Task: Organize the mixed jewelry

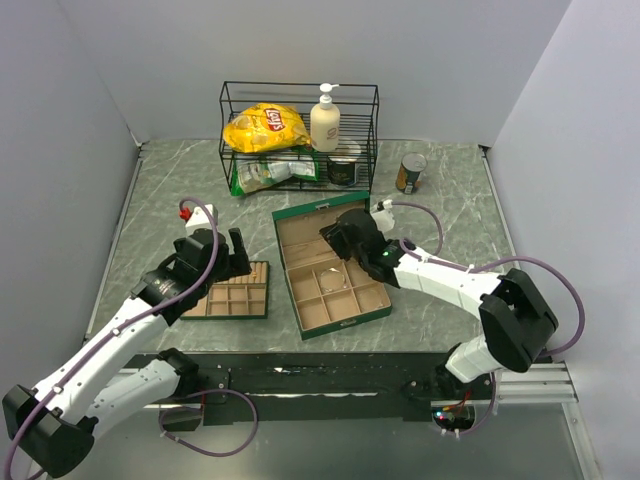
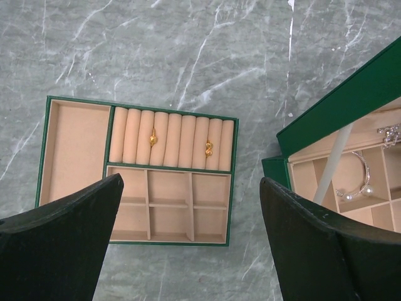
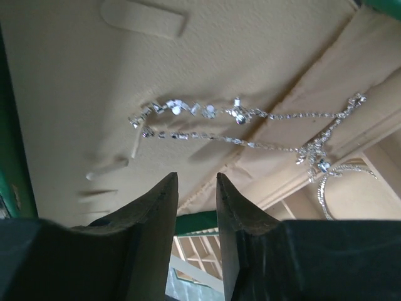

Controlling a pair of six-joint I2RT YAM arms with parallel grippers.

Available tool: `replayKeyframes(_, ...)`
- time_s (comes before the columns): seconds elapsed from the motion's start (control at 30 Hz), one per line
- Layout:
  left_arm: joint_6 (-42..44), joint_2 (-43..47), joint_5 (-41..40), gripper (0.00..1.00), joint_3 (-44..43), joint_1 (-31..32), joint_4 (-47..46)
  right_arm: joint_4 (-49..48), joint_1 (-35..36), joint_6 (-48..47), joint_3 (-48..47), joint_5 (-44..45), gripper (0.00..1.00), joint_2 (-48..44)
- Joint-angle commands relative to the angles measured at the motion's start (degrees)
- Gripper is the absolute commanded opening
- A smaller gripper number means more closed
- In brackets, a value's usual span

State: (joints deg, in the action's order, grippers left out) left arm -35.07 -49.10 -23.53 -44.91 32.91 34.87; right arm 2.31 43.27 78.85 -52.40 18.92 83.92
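Observation:
The open green box (image 1: 372, 315) sits mid-table, and its green wall also shows in the left wrist view (image 2: 351, 94). My right gripper (image 1: 338, 238) hovers over its rear part. In the right wrist view the gripper (image 3: 195, 177) has a narrow empty gap between its jaws, just short of a silvery beaded chain (image 3: 207, 119) lying on the tan lining. A thin silver bangle (image 3: 326, 188) lies to the right. My left gripper (image 2: 191, 180) is wide open and empty above the tray (image 2: 75, 150), which holds two small gold rings (image 2: 153, 138) (image 2: 208, 148). A pearl-tipped bangle (image 2: 360, 182) lies in the box.
The compartment tray (image 1: 258, 290) lies left of the box. A black wire rack (image 1: 298, 135) at the back holds a yellow chip bag (image 1: 265, 127), a lotion bottle (image 1: 325, 122) and a can. Another can (image 1: 410, 172) stands at the back right.

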Motion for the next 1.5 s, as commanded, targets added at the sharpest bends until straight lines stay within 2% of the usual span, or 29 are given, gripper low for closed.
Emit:
replayKeyframes(0.0,0.97,0.41,0.85,0.96,-0.62,-0.39,-1.56,1.64,0.33,2.27,-3.05,3.15,0.38,0.71)
replayKeyframes(0.47,0.97,0.41,1.2,0.96,-0.62,-0.56,-1.65,2.97,1.65,3.77,-1.47,3.31,0.4,1.33)
replayKeyframes(0.7,0.88,0.85,0.94,0.96,-0.53,-0.56,-1.65,5.16,1.56,3.15,-3.84,3.67,0.41,3.7)
replayKeyframes(1.1,0.88,1.2,0.94,0.96,-0.53,-0.56,-1.65,0.42,0.77,3.5,-1.65,4.02,0.41,3.45)
replayKeyframes(1.47,0.88,1.29,1.03,0.96,-0.53,-0.56,-1.74,1.83,0.15,3.86,-1.57,8.24,0.42,2.65)
